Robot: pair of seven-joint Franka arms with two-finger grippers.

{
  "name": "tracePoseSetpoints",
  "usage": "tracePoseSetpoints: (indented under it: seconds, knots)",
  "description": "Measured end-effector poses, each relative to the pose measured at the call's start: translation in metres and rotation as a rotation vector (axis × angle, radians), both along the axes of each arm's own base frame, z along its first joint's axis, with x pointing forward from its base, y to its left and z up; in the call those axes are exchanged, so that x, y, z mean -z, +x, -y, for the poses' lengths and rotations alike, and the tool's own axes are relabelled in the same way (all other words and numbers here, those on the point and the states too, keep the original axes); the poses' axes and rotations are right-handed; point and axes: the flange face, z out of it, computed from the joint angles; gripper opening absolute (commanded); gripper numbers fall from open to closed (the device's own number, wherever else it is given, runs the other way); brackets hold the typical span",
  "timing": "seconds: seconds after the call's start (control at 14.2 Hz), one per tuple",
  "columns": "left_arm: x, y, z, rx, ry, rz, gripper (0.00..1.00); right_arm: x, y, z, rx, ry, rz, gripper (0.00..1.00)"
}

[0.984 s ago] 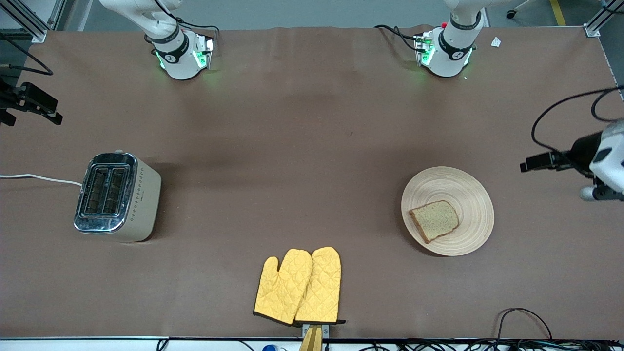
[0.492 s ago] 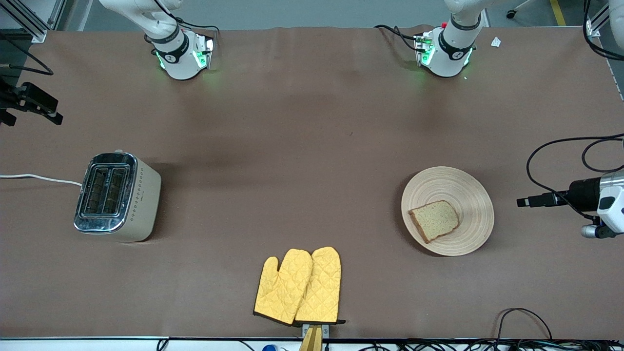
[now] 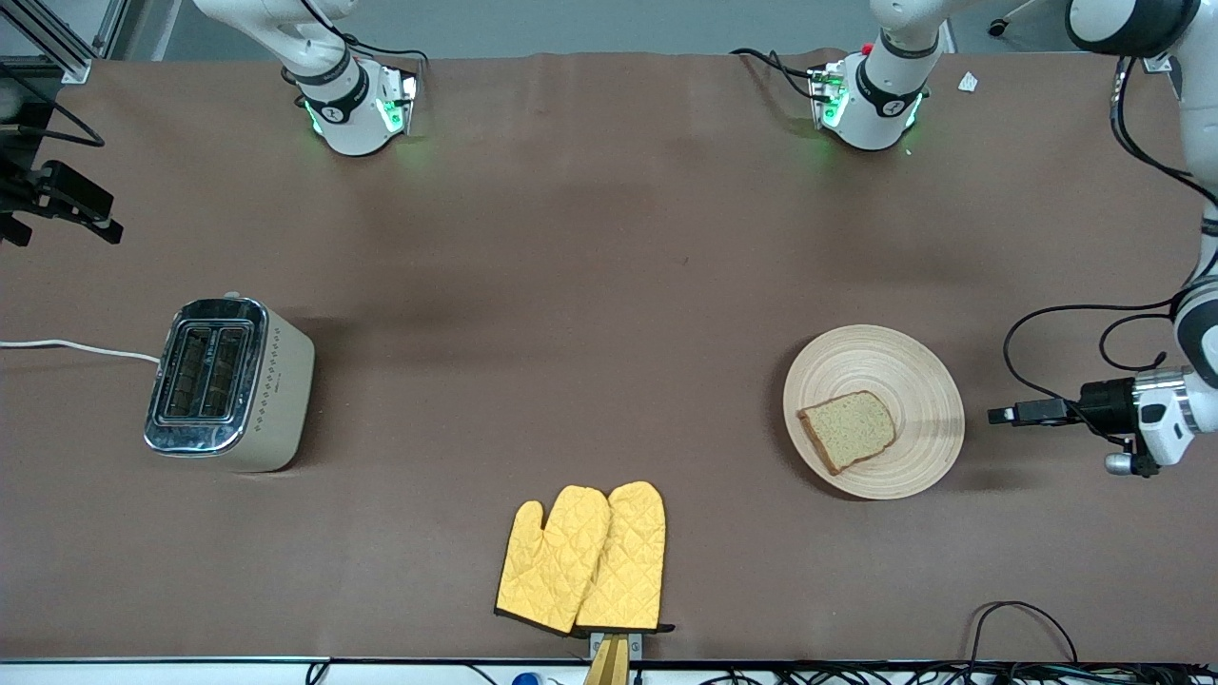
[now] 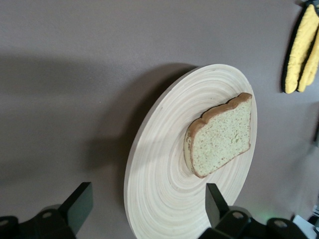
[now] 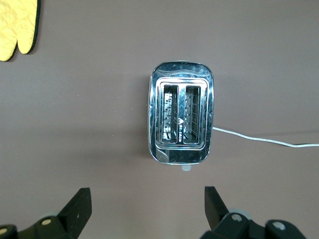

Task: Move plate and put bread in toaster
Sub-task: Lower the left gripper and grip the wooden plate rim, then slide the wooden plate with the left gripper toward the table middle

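Observation:
The pale wooden plate (image 3: 894,362) lies toward the left arm's end of the table with the brown bread slice (image 3: 849,430) flat on it. My left gripper (image 3: 999,415) is open and empty, low beside the plate's rim and pointing at it without touching. In the left wrist view the plate (image 4: 164,174) and bread (image 4: 222,135) lie just ahead of the gripper (image 4: 148,199). The cream and chrome toaster (image 3: 228,382) stands toward the right arm's end with both slots empty. My right gripper (image 3: 57,205) waits open above the table near the toaster (image 5: 182,119), and it also shows in the right wrist view (image 5: 147,199).
A pair of yellow oven mitts (image 3: 582,559) lies near the table's front edge, between toaster and plate. The toaster's white cord (image 3: 76,347) runs off toward the right arm's end. Loose cables hang by the left gripper.
My left gripper has come down and moved in toward the plate's rim, from farther off the table's end. The right arm, plate, bread and toaster have not moved.

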Motion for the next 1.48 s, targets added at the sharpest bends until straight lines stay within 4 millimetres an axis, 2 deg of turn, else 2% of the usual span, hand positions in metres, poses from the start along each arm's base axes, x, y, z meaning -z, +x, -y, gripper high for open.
tracePoseSetpoints:
  seconds: [0.14,0.35,0.42,0.63,0.77,1.19,1.34,1.48]
  knots:
    - [0.031,-0.005,0.000,0.041,-0.043,0.020,0.63,0.000,0.000,0.000,0.000,0.000,0.000,1.00]
    - [0.063,-0.011,0.003,0.107,-0.078,0.051,0.55,0.000,0.000,0.000,-0.001,0.000,0.000,1.00]
    - [0.071,-0.013,0.004,0.118,-0.085,0.052,0.47,0.000,0.000,0.000,-0.001,0.000,0.000,1.00]
    - [0.080,-0.015,0.005,0.128,-0.096,0.053,0.17,0.000,0.000,0.000,-0.001,0.000,0.000,1.00]
    - [0.079,-0.013,0.007,0.143,-0.100,0.069,0.01,0.000,0.000,0.000,-0.001,0.000,0.000,1.00]
    - [0.067,-0.008,0.014,0.162,-0.133,0.093,0.00,0.000,0.000,0.000,-0.001,0.000,0.000,1.00]
    - [0.064,-0.003,0.030,0.181,-0.152,0.104,0.00,0.000,0.000,0.000,-0.001,0.000,0.000,1.00]
    - [0.059,0.003,0.055,0.209,-0.181,0.119,0.01,0.000,0.000,0.000,-0.001,0.000,0.000,1.00]
